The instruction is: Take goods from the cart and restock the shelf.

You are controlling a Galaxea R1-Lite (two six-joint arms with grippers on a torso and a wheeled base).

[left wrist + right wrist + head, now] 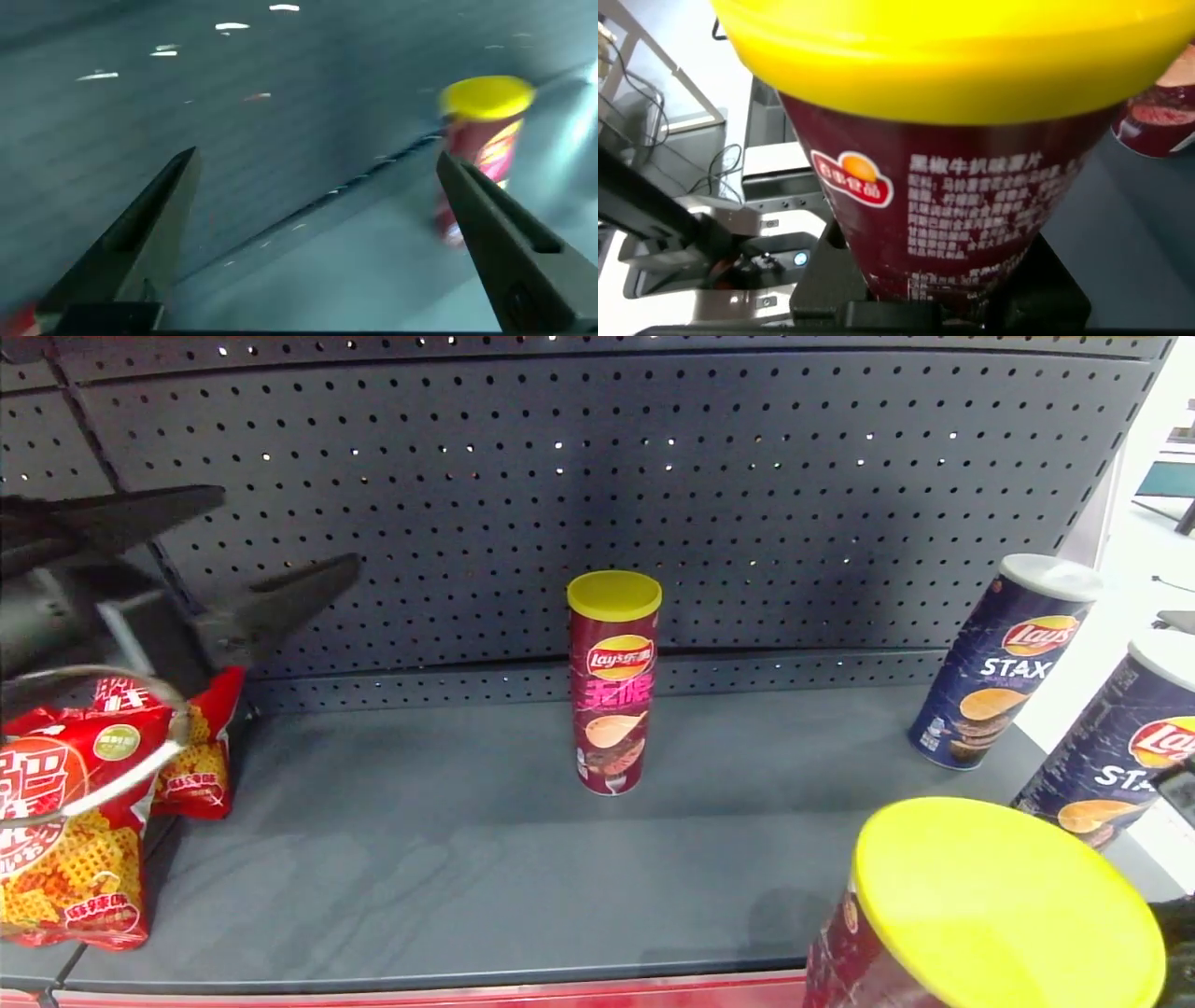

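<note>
The right gripper was pinching the lower body of a maroon cylindrical chip canister with a yellow plastic lid. It held the canister upright at the near right, close to the front edge of the grey metal shelf deck. A second maroon canister of the same kind stood upright at mid-shelf, apart from all other stock and toward the perforated grey back panel. Two dark blue cylindrical canisters with white lids stood at the right end of the deck, one farther back and one nearer. Two red foil snack bags lay at the left end. The left gripper hung above those bags at the far left, with its jaws spread wide and nothing between them.
</note>
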